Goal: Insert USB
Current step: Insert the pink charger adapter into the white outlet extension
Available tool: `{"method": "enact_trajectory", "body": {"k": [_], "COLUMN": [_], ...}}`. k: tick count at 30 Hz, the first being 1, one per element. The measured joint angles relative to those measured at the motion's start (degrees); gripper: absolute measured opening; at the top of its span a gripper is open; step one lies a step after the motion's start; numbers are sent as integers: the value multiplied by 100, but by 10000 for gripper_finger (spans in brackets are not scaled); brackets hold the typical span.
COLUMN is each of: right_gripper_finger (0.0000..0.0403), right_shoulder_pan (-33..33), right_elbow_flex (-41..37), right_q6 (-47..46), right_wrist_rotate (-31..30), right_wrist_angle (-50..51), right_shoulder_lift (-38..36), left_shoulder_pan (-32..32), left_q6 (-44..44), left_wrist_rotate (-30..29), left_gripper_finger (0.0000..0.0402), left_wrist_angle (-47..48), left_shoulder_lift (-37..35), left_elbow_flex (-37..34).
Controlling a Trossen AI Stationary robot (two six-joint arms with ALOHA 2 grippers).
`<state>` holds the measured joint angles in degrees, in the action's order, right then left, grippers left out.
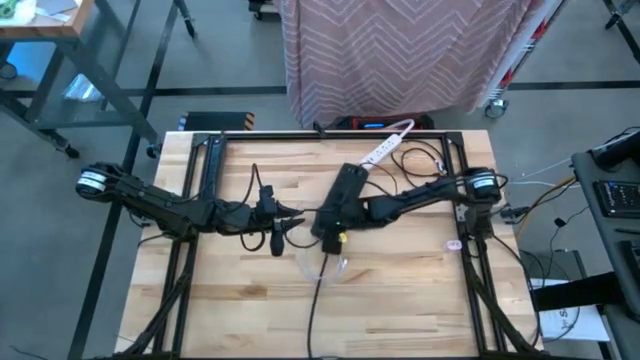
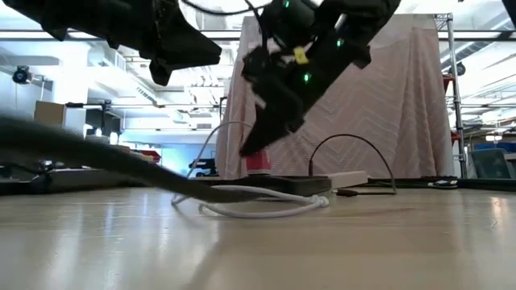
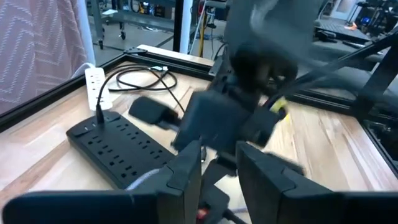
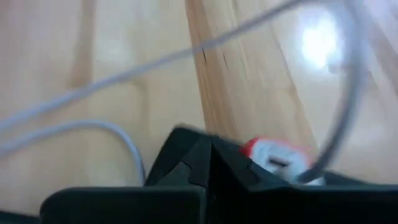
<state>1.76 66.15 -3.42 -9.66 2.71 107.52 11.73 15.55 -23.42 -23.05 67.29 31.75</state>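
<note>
A red-and-white USB plug (image 4: 277,155) on a white cable (image 1: 325,265) sits at the near end of the black power strip (image 1: 347,190). Whether it is in a port I cannot tell. In the low view the plug (image 2: 256,163) shows just above the strip (image 2: 282,185). My right gripper (image 4: 208,146) is shut and slants down, its tips (image 2: 244,150) right beside the plug. My left gripper (image 3: 221,162) hovers left of the strip (image 3: 118,146), pointing toward it, its fingers apart with nothing pinched; the plug's red (image 3: 199,214) shows through the gap. My right gripper comes at the USB plug's red shell (image 4: 261,148) slanting down from the table's right with shut fingers. Its own fingers hide the spot, so I cannot tell whether it touches the plug.
A white power strip (image 1: 388,148) lies at the far edge, with black cords (image 1: 420,160) and a black adapter (image 3: 152,111) beside it. Black frame rails (image 1: 300,135) border the table. The white cable loops loose on the wood (image 2: 258,211) toward the near edge.
</note>
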Motion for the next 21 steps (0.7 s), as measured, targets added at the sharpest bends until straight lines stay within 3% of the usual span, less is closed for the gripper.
{"method": "enact_trajectory", "body": {"k": [10,21], "right_gripper_finger": [0,0], "right_shoulder_pan": [206,980], "right_elbow_flex": [2,2], "right_q6": [0,-47], "right_wrist_rotate": [22,62], "right_wrist_angle": [1,1], "right_shoulder_lift": [-455,-513], "left_shoulder_pan": [7,7], "left_q6": [17,17], "left_wrist_rotate": [0,0], "left_gripper_finger": [78,91], "left_wrist_angle": [-4,-1], "left_shoulder_lift": [-4,-7], "left_elbow_flex": [0,0]}}
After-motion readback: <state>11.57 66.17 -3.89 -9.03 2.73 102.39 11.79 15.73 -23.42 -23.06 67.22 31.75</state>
